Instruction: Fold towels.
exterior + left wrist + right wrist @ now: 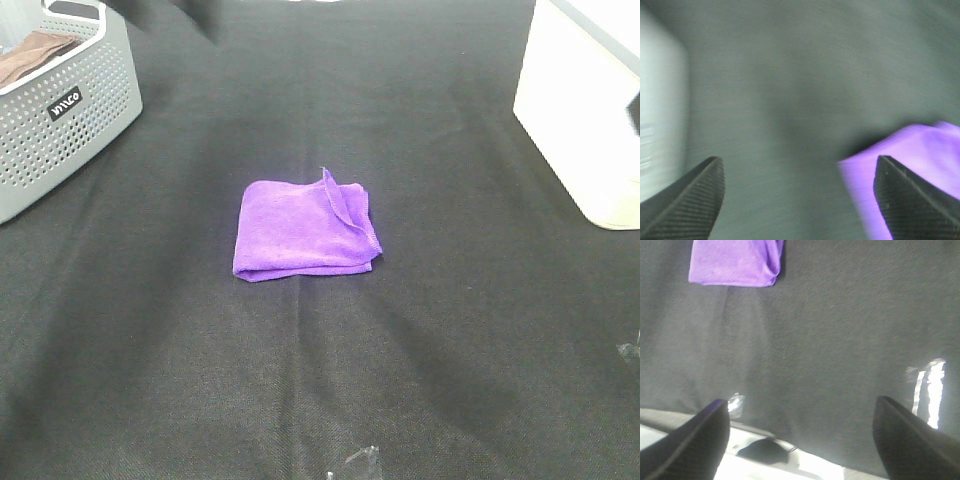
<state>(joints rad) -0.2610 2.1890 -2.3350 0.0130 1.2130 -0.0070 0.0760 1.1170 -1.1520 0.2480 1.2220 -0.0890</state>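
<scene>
One purple towel [305,229] lies folded in the middle of the black table [450,330]. We see the left gripper [799,200] and the right gripper [800,437] both spread apart, holding nothing.

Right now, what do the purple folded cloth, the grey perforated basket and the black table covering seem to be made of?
Purple folded cloth: apparently soft microfibre, with a fuzzy matte nap and a stitched hem. Grey perforated basket: likely moulded plastic, with regular holes and smooth walls. Black table covering: seemingly woven fabric, matte with a fine weave.
</scene>
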